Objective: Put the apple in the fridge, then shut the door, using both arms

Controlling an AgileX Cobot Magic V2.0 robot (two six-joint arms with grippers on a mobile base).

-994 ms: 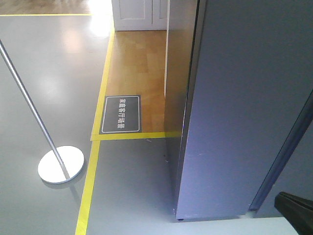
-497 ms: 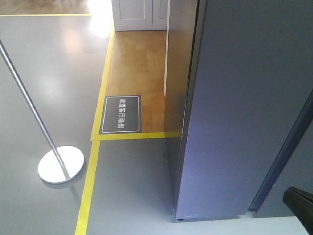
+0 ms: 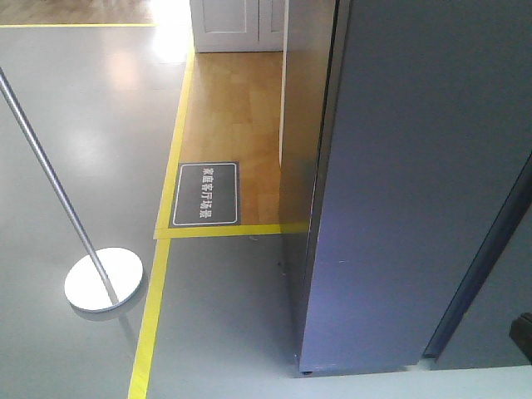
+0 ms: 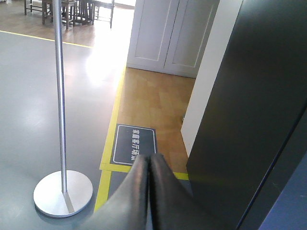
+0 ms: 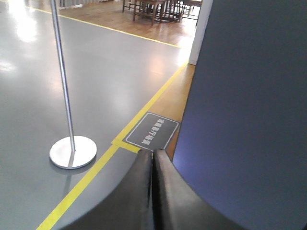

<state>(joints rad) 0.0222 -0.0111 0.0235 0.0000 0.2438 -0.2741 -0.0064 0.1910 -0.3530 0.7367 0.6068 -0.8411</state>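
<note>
1. Where the left wrist view looks down its own arm, left gripper [image 4: 147,160] pressed fully together, fingers [image 4: 136,184] touching along their length, nothing between them.
2. Same with the right gripper [image 5: 153,154]: fingers [image 5: 169,184] closed flat against each other, empty, tips close beside the dark grey-blue door [image 5: 249,115] without clear contact.
3. In the front view, only a dark sliver of an arm at the lower right edge; too little to tell which.
4. Fridge [image 3: 416,183] standing tall at the right, smooth door face toward the camera, door apparently shut, no white interior on show.
5. Apple nowhere in any view; presumably behind the door, though impossible to confirm.
6. Metal pole [image 3: 50,179] leaning up from a round base [image 3: 104,279] on the grey floor [image 3: 83,125], well left of the fridge.
7. Yellow tape line [image 3: 158,291] and a dark floor sign [image 3: 206,194] between pole and fridge, wood flooring [image 3: 233,108] beyond.
</note>
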